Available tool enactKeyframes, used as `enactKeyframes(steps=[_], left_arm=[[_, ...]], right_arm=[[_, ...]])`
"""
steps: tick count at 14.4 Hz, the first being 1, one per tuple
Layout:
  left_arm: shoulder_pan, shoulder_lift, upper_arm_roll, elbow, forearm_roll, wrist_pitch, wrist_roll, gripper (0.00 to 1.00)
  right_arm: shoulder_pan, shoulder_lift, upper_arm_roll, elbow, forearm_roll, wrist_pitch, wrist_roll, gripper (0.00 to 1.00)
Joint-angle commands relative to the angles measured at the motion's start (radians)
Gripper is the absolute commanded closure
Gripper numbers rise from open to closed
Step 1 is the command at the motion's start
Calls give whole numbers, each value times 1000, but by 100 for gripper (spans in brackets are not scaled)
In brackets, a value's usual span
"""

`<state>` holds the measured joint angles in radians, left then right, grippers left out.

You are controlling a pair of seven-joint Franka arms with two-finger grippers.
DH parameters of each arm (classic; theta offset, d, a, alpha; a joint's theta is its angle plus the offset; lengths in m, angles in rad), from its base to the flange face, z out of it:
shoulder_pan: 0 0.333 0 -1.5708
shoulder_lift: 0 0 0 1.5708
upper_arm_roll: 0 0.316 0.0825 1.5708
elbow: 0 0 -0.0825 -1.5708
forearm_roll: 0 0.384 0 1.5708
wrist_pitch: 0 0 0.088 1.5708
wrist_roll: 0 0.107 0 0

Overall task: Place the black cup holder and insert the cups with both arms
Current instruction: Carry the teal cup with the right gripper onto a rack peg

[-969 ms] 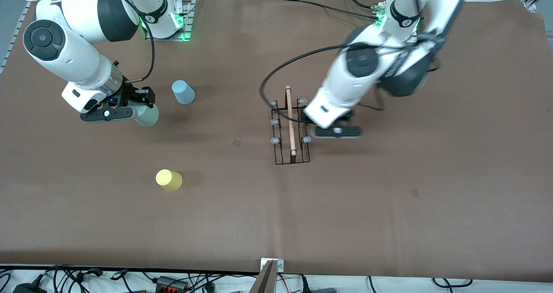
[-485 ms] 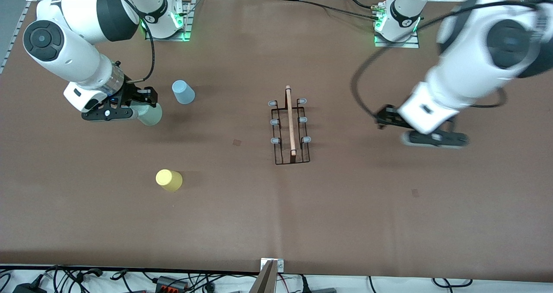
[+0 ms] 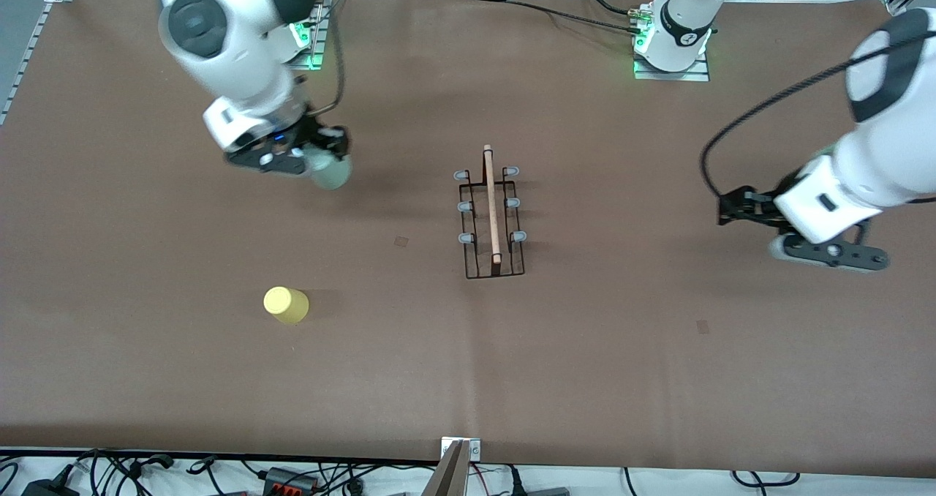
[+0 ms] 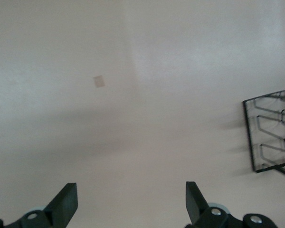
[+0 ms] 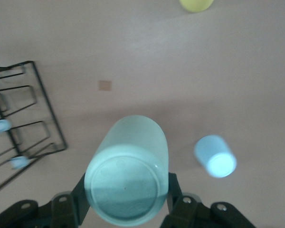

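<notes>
The black cup holder stands mid-table, with nothing on its grey-tipped prongs; it also shows in both wrist views. My right gripper is shut on the pale green cup, which it carries in the air. The light blue cup stands on the table just beneath it and is hidden in the front view. Nearer the front camera stands the yellow cup. My left gripper hangs open and holds nothing, over bare table toward the left arm's end.
Two small tape marks lie on the brown table cover. Cables and a bracket line the table's front edge. The arm bases stand along the farthest edge.
My right arm has lifted the green cup and carried it toward the holder, over the blue cup. My left arm has swung away from the holder toward its own end of the table.
</notes>
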<state>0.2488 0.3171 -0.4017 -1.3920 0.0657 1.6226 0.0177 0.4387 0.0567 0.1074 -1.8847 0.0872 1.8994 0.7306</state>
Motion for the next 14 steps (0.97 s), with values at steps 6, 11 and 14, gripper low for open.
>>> enactKeyframes(steps=[6, 11, 14], left_arm=[[-250, -194, 395, -223, -3, -13, 126, 0], [-284, -280, 451, -275, -3, 100, 108, 0], [-275, -305, 440, -286, -7, 25, 122, 0]], right_arm=[[222, 184, -8, 151, 0, 99, 418, 100], [278, 256, -8, 153, -15, 222, 461, 100], [297, 299, -8, 153, -32, 282, 464, 100]])
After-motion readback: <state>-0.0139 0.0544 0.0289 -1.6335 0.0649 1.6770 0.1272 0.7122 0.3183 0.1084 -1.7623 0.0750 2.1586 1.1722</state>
